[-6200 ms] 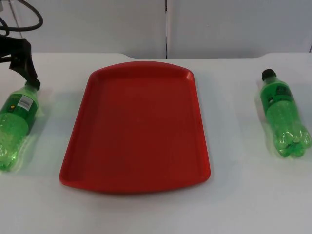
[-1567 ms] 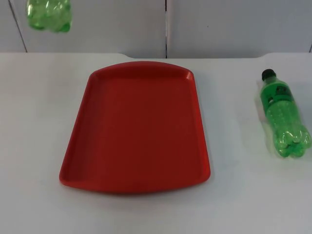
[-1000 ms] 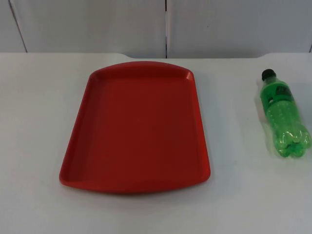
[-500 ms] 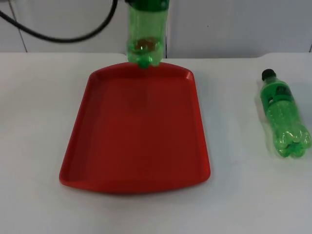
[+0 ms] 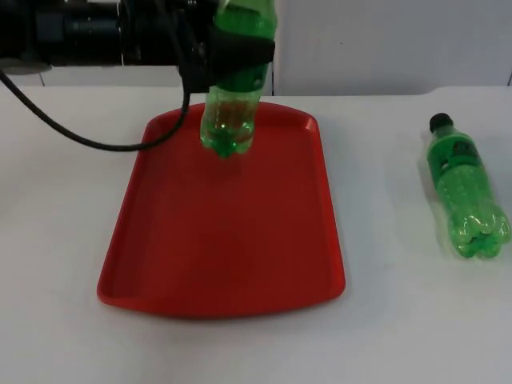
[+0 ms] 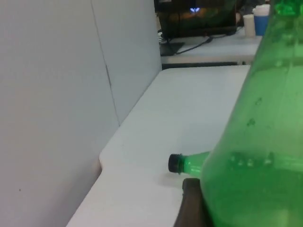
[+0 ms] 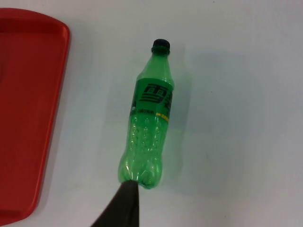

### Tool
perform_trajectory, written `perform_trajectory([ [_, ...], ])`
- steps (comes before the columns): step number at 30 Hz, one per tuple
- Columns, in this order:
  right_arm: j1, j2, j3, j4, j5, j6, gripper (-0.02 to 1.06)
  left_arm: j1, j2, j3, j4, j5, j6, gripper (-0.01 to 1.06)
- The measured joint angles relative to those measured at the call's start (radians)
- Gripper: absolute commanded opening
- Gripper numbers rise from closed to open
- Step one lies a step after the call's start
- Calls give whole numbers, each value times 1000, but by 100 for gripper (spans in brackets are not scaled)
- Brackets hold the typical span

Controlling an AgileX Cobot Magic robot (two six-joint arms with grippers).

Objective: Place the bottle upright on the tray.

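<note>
The left pincer (image 5: 232, 50) grips a green bottle (image 5: 230, 104) by its upper body and holds it base-down above the far end of the red tray (image 5: 224, 264), the bottle close to upright with its base clear of the tray floor. We see the left arm reaching in level from the tabletop's left side, near the grey partition wall (image 5: 384, 40). The tray lies flat in the middle of the white tabletop (image 5: 48, 240), its long sides running from the far edge toward the near edge.

A second green bottle (image 5: 464, 192) lies on its side near the tabletop's right edge, well apart from the tray, black cap (image 5: 441, 122) pointing at the partition wall (its label faces up, as the right wrist view (image 7: 150, 123) shows). In the left wrist view the held bottle (image 6: 255, 151) looms beside a black fingertip (image 6: 189, 203), with the lying bottle's cap and neck (image 6: 182, 163) on the tabletop beyond it.

The right arm waits; of the right pincer we make out one black fingertip (image 7: 122, 208) just beside the lying bottle's base, and we cannot tell how that pincer is set.
</note>
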Motion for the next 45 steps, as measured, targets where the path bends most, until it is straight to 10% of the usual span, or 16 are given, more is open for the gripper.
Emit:
perform_trajectory([
  [39, 0, 0, 0, 2, -26, 0, 104, 119, 230, -191, -20, 11, 0, 0],
  [42, 0, 0, 0, 2, -26, 0, 104, 119, 230, -191, -21, 11, -7, 8],
  [45, 0, 0, 0, 2, -26, 0, 104, 119, 230, -191, -21, 11, -10, 38],
])
